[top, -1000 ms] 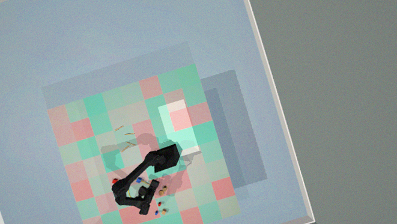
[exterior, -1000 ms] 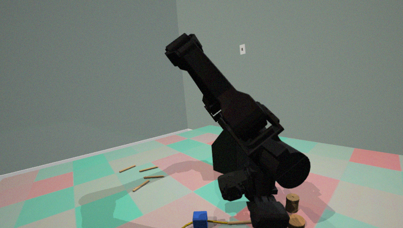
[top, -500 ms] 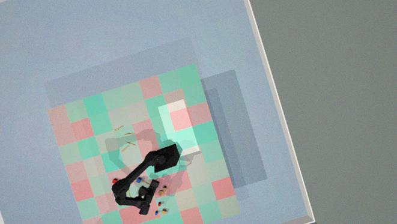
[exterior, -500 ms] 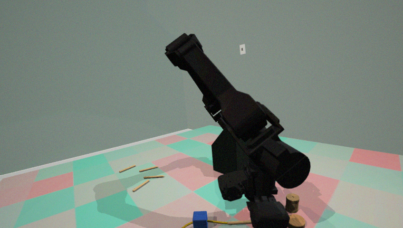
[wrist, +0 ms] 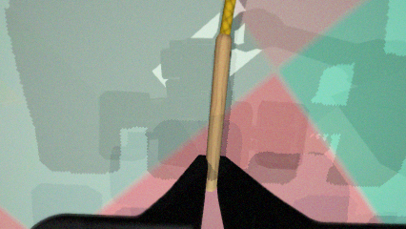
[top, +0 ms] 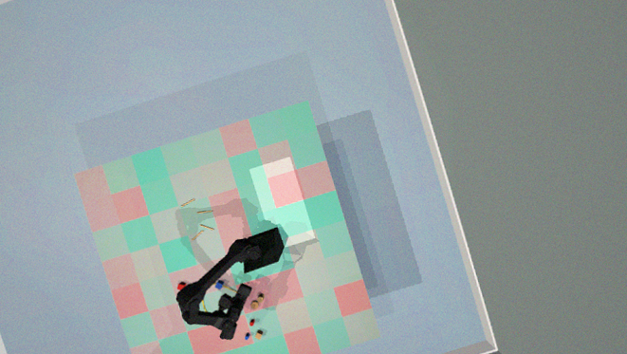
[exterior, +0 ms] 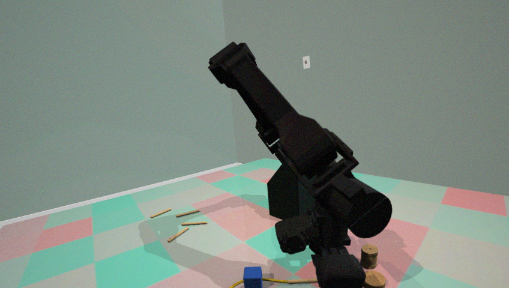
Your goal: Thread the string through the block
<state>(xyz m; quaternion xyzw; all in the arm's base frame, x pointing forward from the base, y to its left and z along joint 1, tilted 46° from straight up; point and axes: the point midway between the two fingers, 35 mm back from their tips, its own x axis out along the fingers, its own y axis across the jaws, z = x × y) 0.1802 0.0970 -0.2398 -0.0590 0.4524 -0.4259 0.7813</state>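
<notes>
The blue block [top: 219, 285] [exterior: 252, 276] stands on the table. Yellow string [exterior: 274, 279] [wrist: 229, 16] comes out of the block's side facing my gripper and shows again on the block's opposite side, so it runs through the block. The string's stick [exterior: 302, 281] [wrist: 219, 81] is wholly outside the block. My gripper [wrist: 211, 163] is shut on the stick near its free end, low over the table. Whether the stick touches the table is unclear. In the exterior view the fingers are hidden by the arm. The button is not identifiable; the arm covers part of the string.
Several loose sticks [top: 205, 211] [exterior: 194, 223] lie farther off. Two wooden cylinders [top: 254, 304] [exterior: 369, 257] stand close beside the gripper. Small red [top: 252, 322], blue [top: 247, 335] and tan [top: 259, 333] pieces lie nearby. A red object [top: 181, 286] is beside the elbow.
</notes>
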